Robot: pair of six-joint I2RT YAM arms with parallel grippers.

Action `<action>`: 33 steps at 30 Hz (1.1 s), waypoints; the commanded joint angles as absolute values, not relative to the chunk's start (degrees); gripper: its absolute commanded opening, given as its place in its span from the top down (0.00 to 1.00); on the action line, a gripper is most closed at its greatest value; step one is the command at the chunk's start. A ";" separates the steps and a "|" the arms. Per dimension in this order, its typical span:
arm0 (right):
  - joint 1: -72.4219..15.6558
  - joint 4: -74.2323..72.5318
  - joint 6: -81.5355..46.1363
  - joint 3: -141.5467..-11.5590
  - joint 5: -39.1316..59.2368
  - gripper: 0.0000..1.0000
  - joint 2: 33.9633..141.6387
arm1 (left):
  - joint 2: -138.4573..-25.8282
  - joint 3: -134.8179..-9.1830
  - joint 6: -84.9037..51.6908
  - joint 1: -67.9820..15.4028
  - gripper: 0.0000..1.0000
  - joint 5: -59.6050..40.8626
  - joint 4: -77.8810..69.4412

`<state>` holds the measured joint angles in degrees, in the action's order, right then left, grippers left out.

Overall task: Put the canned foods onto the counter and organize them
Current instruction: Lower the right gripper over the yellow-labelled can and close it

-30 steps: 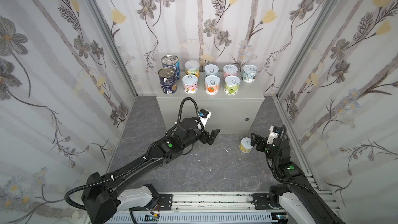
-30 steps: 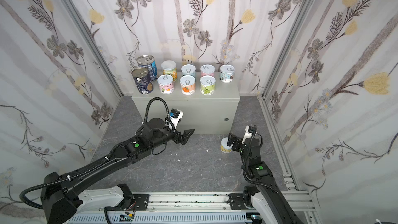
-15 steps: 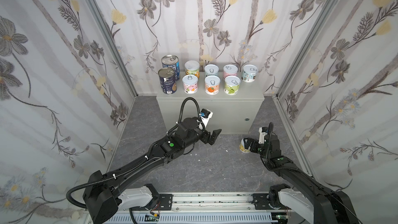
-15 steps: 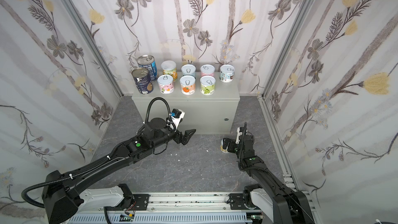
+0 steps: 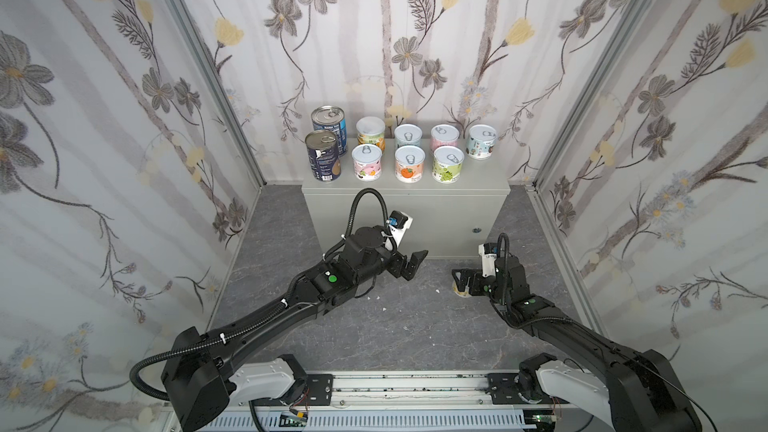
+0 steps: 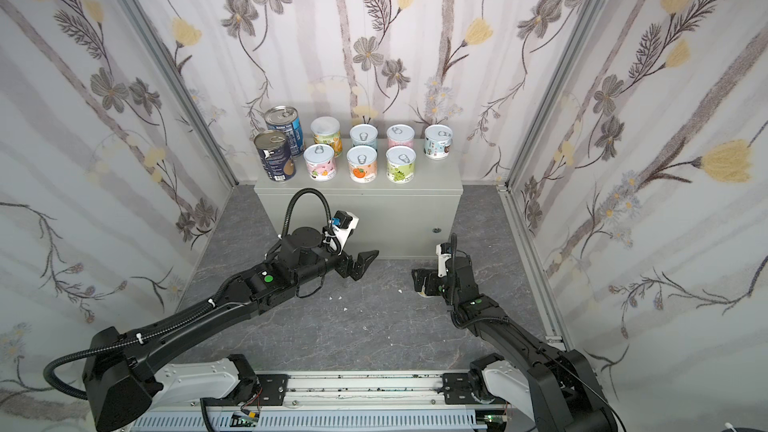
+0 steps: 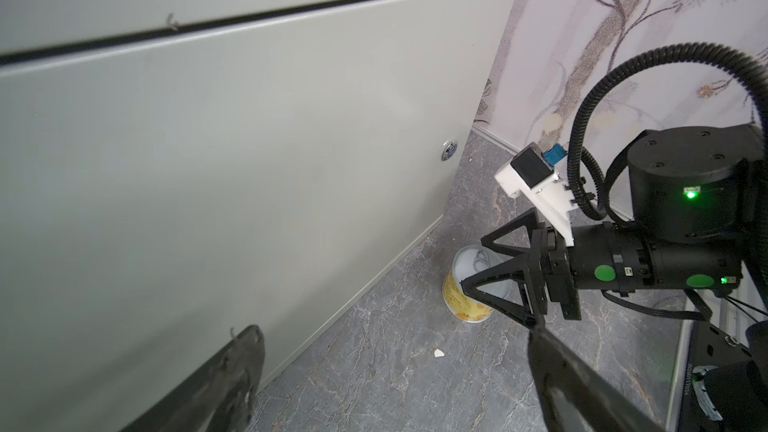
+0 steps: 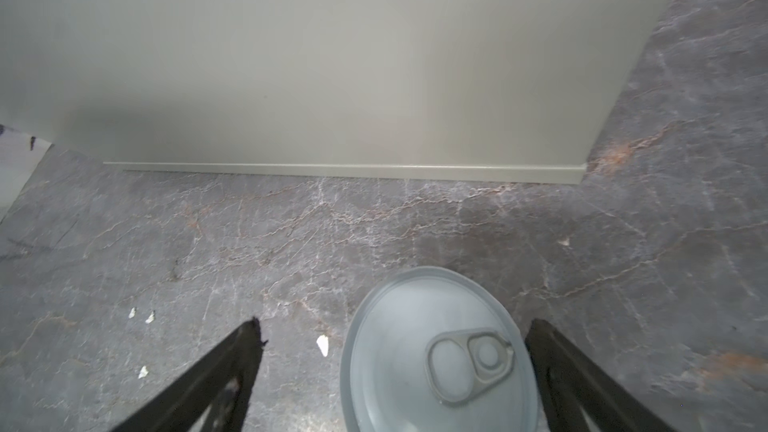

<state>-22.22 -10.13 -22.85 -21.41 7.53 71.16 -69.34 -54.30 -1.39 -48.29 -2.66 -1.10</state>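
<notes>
Since a second ago, the right fingers (image 8: 552,359) have been swung from beside the short yellow-labelled, white-lidded can (image 7: 462,303) to either side of it; the left fingers (image 7: 232,376) are little shifted. At left, bare dark marbled floor (image 5: 282,243) lies open between the wall and the light-grey rectangular metal desk (image 5: 478,187). The left fingers are spread wide and empty before the desk's front. Two tall dark-blue cans (image 5: 323,160) and seven short pastel cans (image 5: 409,168) are ranged in two rows on top; the front right corner is left bare. Below that corner, on the floor, the yellow can is stood upright, lid upward, long axis vertical, flanked ungripped by the wide-spread right fingers.
</notes>
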 commanded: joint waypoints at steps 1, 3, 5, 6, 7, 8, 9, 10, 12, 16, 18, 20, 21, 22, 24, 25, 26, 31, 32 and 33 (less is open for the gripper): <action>-24.70 -12.13 -25.71 -22.07 8.17 0.00 71.89 | -69.26 -54.36 -0.92 -48.27 0.00 -2.81 -3.60; -26.82 -11.96 -26.95 -22.17 5.44 0.00 72.07 | -69.08 -54.10 -1.04 -48.33 0.00 -2.73 -3.46; -29.27 -11.53 -28.22 -22.08 2.78 0.00 71.92 | -68.74 -53.96 -1.02 -48.31 0.00 -2.55 -3.29; -30.21 -11.20 -28.53 -22.07 1.72 0.00 71.87 | -68.57 -53.73 -1.01 -48.27 0.00 -2.37 -3.25; -31.26 -11.00 -28.56 -21.93 0.84 0.00 71.65 | -68.26 -53.50 -1.00 -48.33 0.00 -2.22 -3.25; -32.13 -10.88 -28.39 -21.78 0.27 0.00 71.55 | -68.05 -53.21 -0.88 -48.31 0.00 -2.07 -3.42; -32.77 -10.81 -27.96 -21.63 -0.08 0.00 71.52 | -67.87 -53.00 -0.88 -48.32 0.00 -1.95 -3.56; -33.57 -10.72 -27.48 -21.59 -0.48 0.00 71.44 | -67.69 -52.72 -0.79 -48.35 0.00 -1.85 -3.79; -34.79 -10.14 -27.02 -21.71 -1.71 0.00 71.41 | -67.54 -52.64 -0.64 -48.33 0.00 -1.77 -3.70; -37.75 -11.00 -25.54 -21.45 -1.68 0.00 71.17 | -67.43 -52.48 -0.76 -48.26 0.00 -1.76 -3.74; -38.87 -10.86 -25.06 -21.53 -1.49 0.00 71.79 | -67.41 -52.30 -0.96 -48.34 0.00 -1.76 -3.95; -40.31 -10.94 -24.78 -21.61 -1.65 0.00 72.37 | -67.50 -52.27 -1.14 -48.28 0.00 -2.01 -4.04; -41.14 -10.92 -24.69 -21.49 -1.90 0.00 72.55 | -67.50 -52.19 -1.22 -48.25 0.00 -2.07 -3.96; -41.80 -11.07 -24.62 -21.45 -2.15 0.00 72.69 | -67.50 -52.21 -1.27 -48.33 0.00 -2.11 -3.98; -42.90 -11.23 -24.37 -21.13 -3.65 0.00 73.11 | -67.50 -52.06 -1.30 -48.32 0.00 -2.13 -3.87; -43.13 -11.52 -23.95 -20.80 -4.21 0.00 73.28 | -67.42 -51.99 -1.31 -48.34 0.00 -2.11 -3.87; -43.24 -12.02 -23.53 -20.60 -4.86 0.00 73.59 | -67.46 -52.02 -1.32 -48.27 0.00 -2.04 -3.87; -43.68 -16.95 -17.30 -18.91 -4.39 0.02 74.86 | -67.31 -51.81 -1.15 -48.20 0.00 -2.02 -4.04; -43.77 -18.24 -15.47 -18.56 -3.97 0.03 75.33 | -67.25 -51.64 -1.06 -48.33 0.00 -2.19 -4.25; -43.88 -19.13 -13.75 -18.63 -3.91 0.04 75.96 | -67.24 -51.46 -1.02 -48.34 0.00 -2.37 -4.58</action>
<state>-43.68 -12.91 -19.64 -18.83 -3.51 75.05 -67.48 -51.83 -1.30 -48.34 -2.17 -1.74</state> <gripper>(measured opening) 0.965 0.997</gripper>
